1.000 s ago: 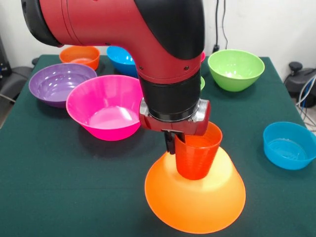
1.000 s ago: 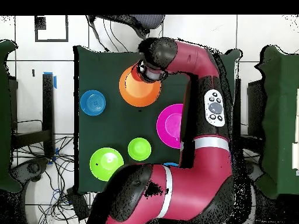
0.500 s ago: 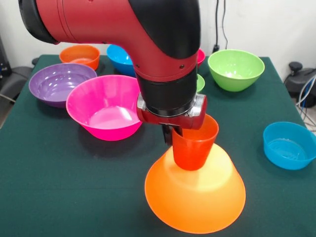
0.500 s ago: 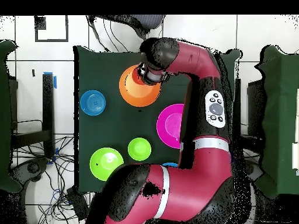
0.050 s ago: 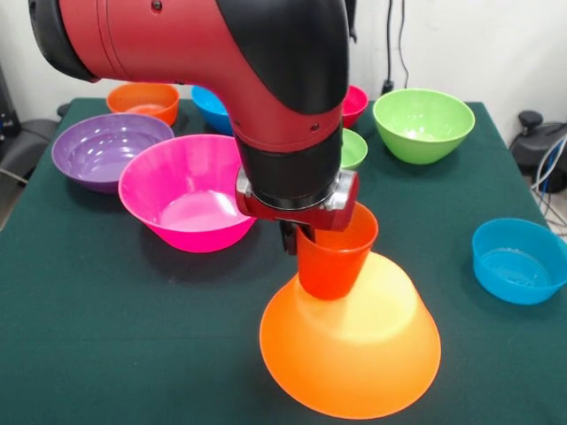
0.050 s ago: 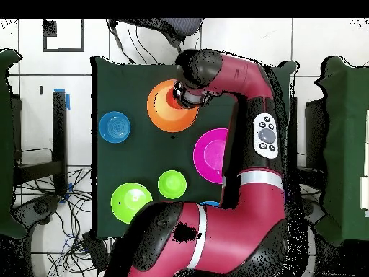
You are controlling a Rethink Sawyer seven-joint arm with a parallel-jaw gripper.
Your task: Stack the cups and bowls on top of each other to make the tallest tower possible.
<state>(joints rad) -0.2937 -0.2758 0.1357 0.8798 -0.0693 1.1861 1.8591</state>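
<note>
Nearest the tabletop's [image 5: 106, 336] front edge, the large orange bowl [image 5: 354, 354] sat rim-down. The claw [image 5: 297, 243] gripped the orange-red cup [image 5: 332, 261] by its rim; the cup's base was at the bowl's upturned bottom, and contact could not be judged. A blue bowl [image 5: 518, 261] lay by the right edge. Farther back stood the pink bowl [image 5: 186, 195] and the purple bowl [image 5: 106, 150]. Along the far edge stood a green bowl [image 5: 423, 124] and a small orange bowl [image 5: 144, 100].
</note>
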